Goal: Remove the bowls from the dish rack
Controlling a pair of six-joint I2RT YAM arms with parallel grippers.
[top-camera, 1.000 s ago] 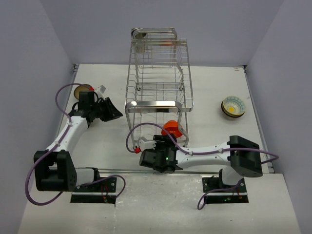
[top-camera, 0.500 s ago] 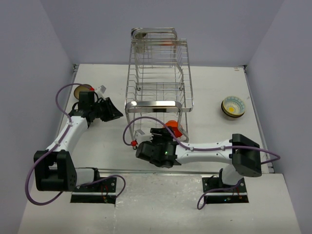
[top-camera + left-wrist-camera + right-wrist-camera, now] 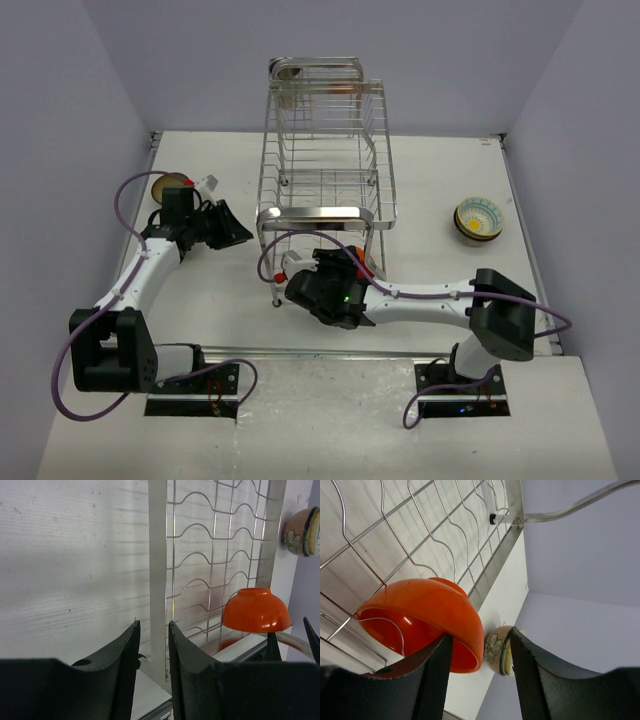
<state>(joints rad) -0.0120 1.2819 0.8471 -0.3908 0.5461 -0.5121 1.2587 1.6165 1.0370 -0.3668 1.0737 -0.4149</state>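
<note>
White arms (image 3: pixel 137 277) with black joints and purple cables (image 3: pixel 122 200).

Orange bowl (image 3: pixel 360 258) mostly under the right arm (image 3: pixel 420 298), brown bowl (image 3: pixel 163 187) partly behind the left arm (image 3: pixel 178 215).

Dish rack (image 3: pixel 325 185) central, first bowl (image 3: pixel 256 611) in its lower tier, second bowl (image 3: pixel 478 220) rightward, third bowl (image 3: pixel 165 185) leftward.

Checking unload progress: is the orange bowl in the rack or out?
In. The orange bowl rests tipped on the rack wires, one wire crossing its mouth; the right gripper has open jaws straddling its rim.
</note>
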